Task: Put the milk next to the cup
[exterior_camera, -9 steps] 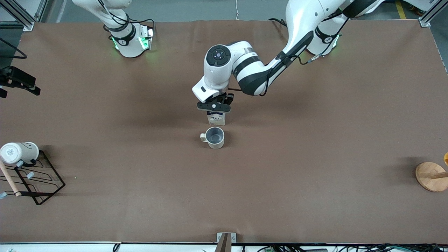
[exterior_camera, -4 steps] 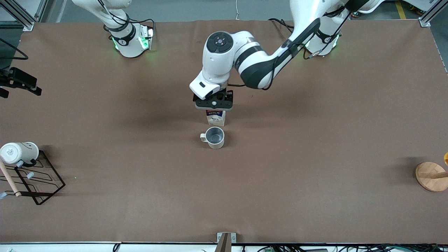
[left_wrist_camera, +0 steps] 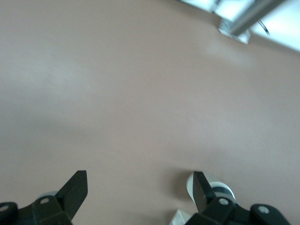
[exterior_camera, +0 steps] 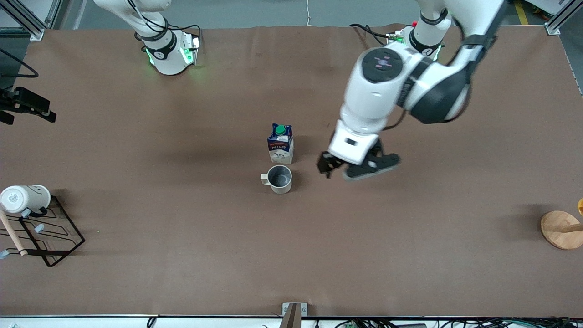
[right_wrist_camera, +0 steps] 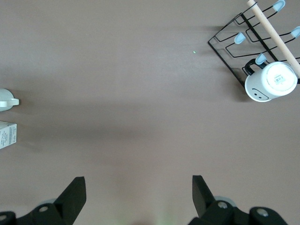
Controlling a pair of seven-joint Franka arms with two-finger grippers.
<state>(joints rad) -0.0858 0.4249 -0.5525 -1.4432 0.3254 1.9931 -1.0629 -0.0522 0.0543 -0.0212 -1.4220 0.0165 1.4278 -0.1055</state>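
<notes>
The milk (exterior_camera: 280, 145), a dark-blue and white carton with a green cap, stands upright on the brown table. It is close beside the beige-grey cup (exterior_camera: 278, 178), just farther from the front camera, with a narrow gap between them. My left gripper (exterior_camera: 353, 166) hangs open and empty over bare table, off to the left arm's side of the cup. In the left wrist view the cup (left_wrist_camera: 226, 189) peeks out past one finger of that gripper (left_wrist_camera: 139, 187). My right gripper (right_wrist_camera: 139, 187) waits open over bare table, with the cup (right_wrist_camera: 6, 100) and milk (right_wrist_camera: 7, 134) at the view's edge.
At the right arm's end a black wire rack (exterior_camera: 50, 237) holds a white mug with a face drawing (exterior_camera: 25, 198) and a wooden rod (exterior_camera: 11, 234). A round wooden stand (exterior_camera: 562, 229) sits at the left arm's end.
My left gripper opened, let go of the milk, rose, and swung away toward the left arm's end. The milk stays standing by the cup. The right arm has not moved.
</notes>
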